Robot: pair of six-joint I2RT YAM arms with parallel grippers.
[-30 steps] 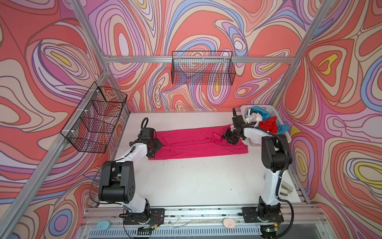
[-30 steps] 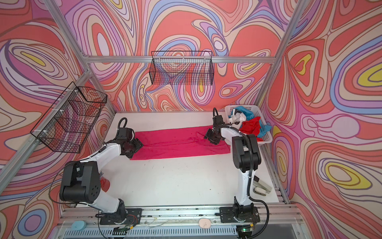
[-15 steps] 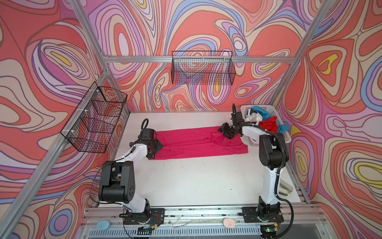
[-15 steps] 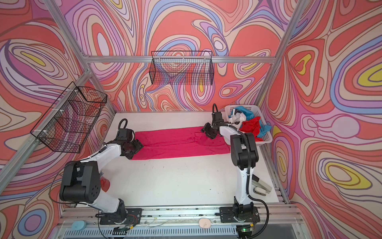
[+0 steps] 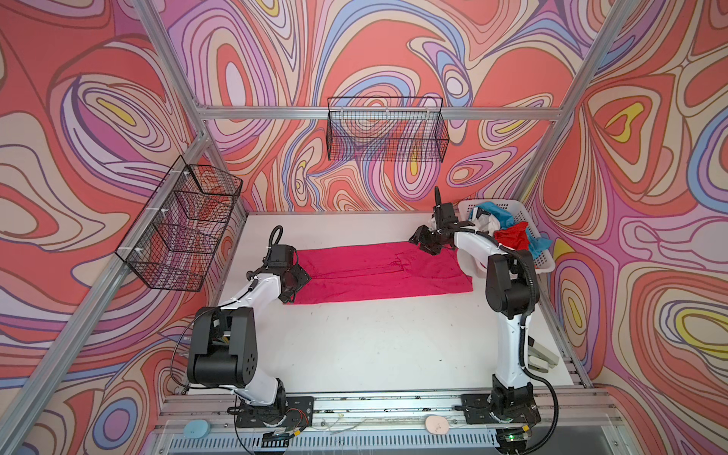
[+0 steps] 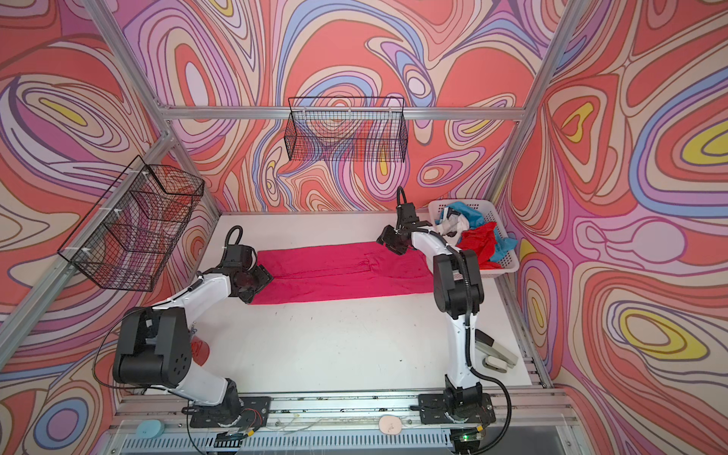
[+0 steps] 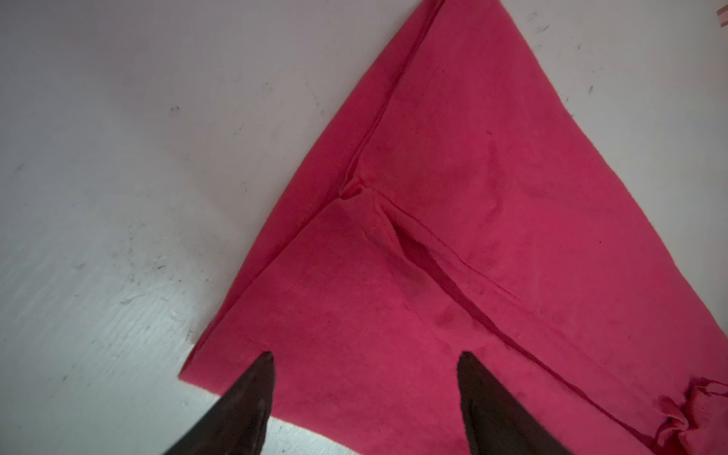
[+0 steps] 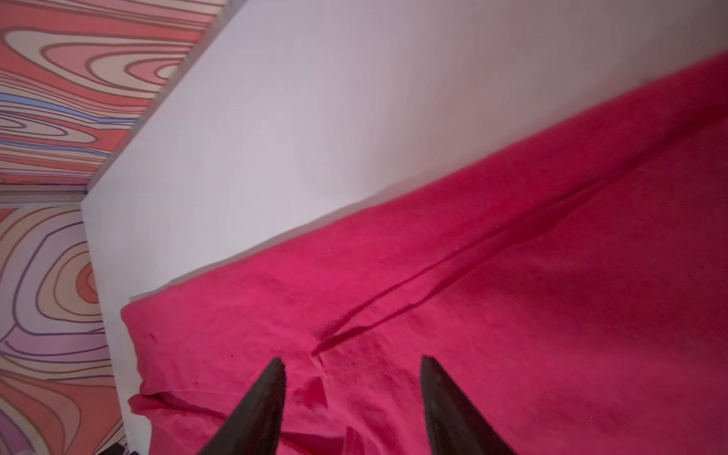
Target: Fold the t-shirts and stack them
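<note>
On the left wall we saw a black wire basket (image 5: 181, 228) hung well above the bench (image 5: 374, 346). Below it, the left hand (image 7: 365, 356) sat low over a corner at the left end of the magenta-pink t-shirt (image 5: 378, 272). Its two dark fingers (image 7: 252, 398) stood well apart with only flat cloth between them, gripping nothing. Whether the tips touched the cloth we could not tell.

The shirt lay folded into a long band across the back half of the bench, a seam ridge running along its middle. A second wire basket (image 5: 386, 134) hung on the back wall above it.

At the shirt's far right corner the right hand (image 8: 351, 358) pointed down at the cloth, likewise parted and closed on nothing. The right arm (image 5: 472, 244) crossed over the shirt's right end and hid the space between it and the white slotted basket (image 5: 545, 260) in the back right corner. In that basket a teal-blue t-shirt (image 5: 494, 208), a white t-shirt (image 5: 486, 224) and a red t-shirt (image 5: 512, 238) lay crumpled together.

A grey-and-white object (image 5: 541, 356) lay at the bench's right edge — well apart from the shirt.
</note>
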